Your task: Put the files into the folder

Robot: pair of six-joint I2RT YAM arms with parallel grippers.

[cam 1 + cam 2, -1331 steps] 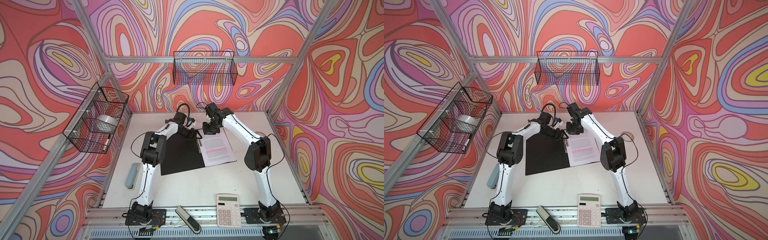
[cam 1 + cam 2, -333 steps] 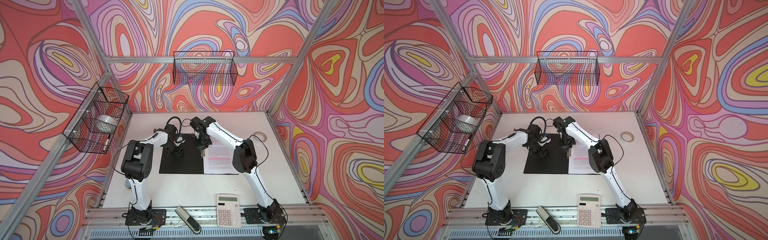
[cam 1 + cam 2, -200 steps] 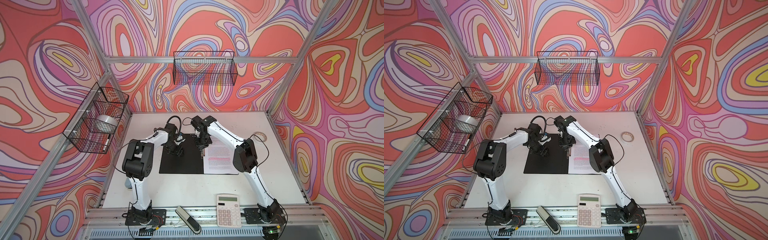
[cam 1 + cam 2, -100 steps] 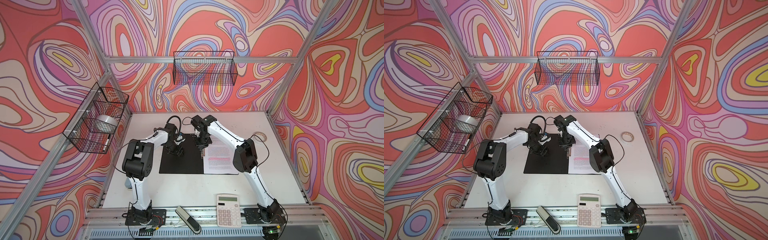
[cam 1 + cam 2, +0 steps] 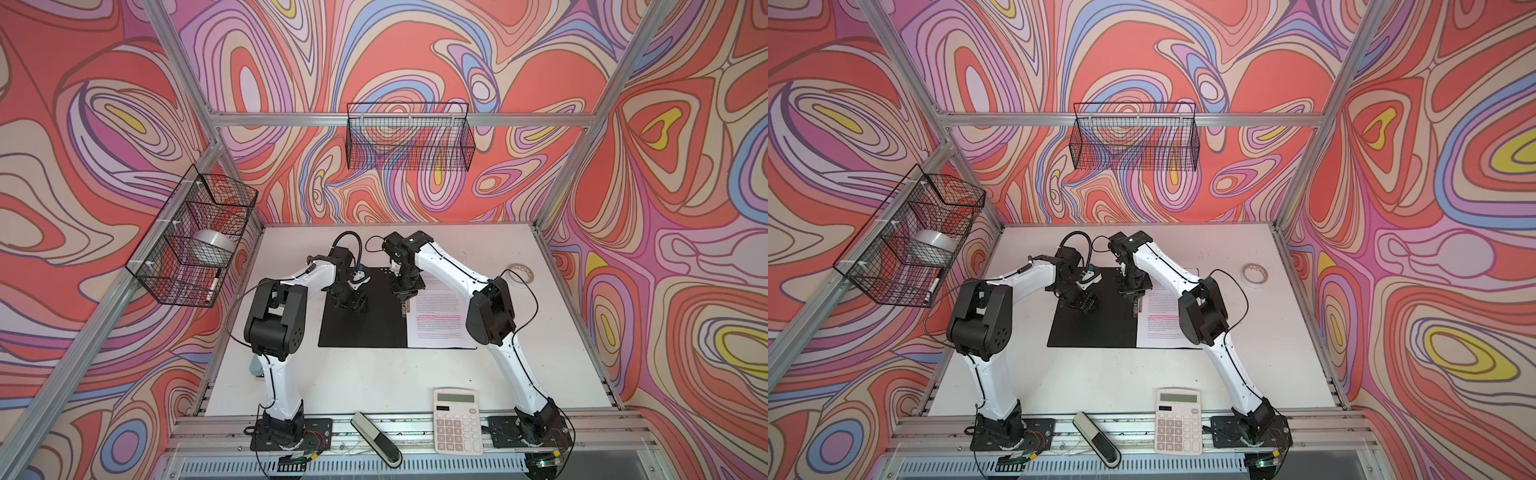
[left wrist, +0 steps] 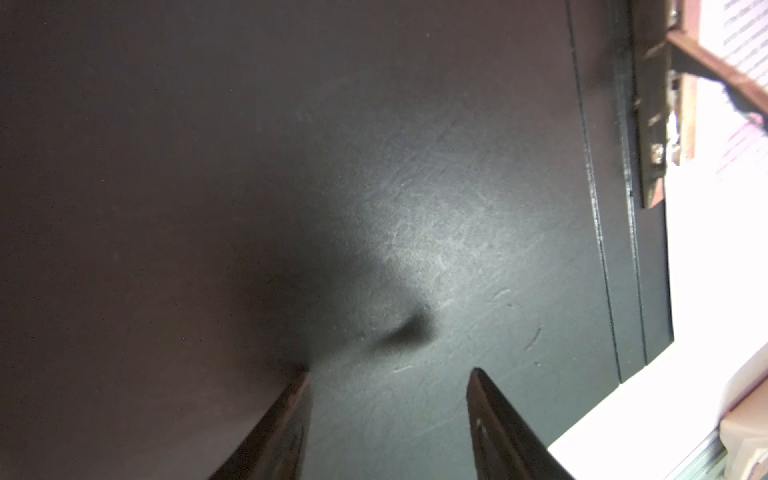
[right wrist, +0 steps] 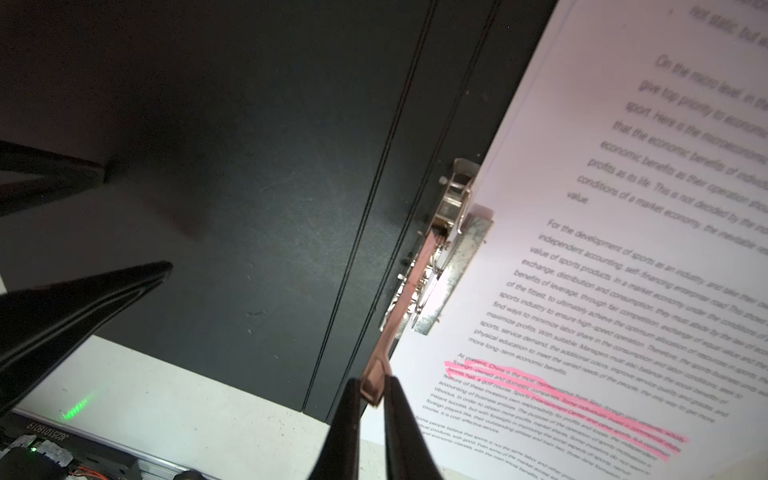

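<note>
The folder point(image 5: 361, 328) lies open on the table, black inside up, in both top views point(image 5: 1092, 332). The files point(image 5: 436, 322), white sheets with a pink highlighted line point(image 7: 582, 399), lie on its right half. My right gripper point(image 7: 374, 382) is shut on the end of the copper-coloured lever of the metal spine clip point(image 7: 453, 245), over the spine point(image 5: 404, 299). My left gripper point(image 6: 388, 374) is open, its tips down at the bare black left cover point(image 6: 457, 249), with nothing between them point(image 5: 351, 301).
A white calculator point(image 5: 457, 419) and a grey-black stapler-like object point(image 5: 376, 438) lie at the front edge. A tape roll point(image 5: 521, 272) sits at the back right. Wire baskets hang on the back wall point(image 5: 409, 141) and the left wall point(image 5: 195, 245).
Since the earliest frames the folder and files have been turned square to the table and both grippers have come forward onto it. Over the last second nothing visibly moved.
</note>
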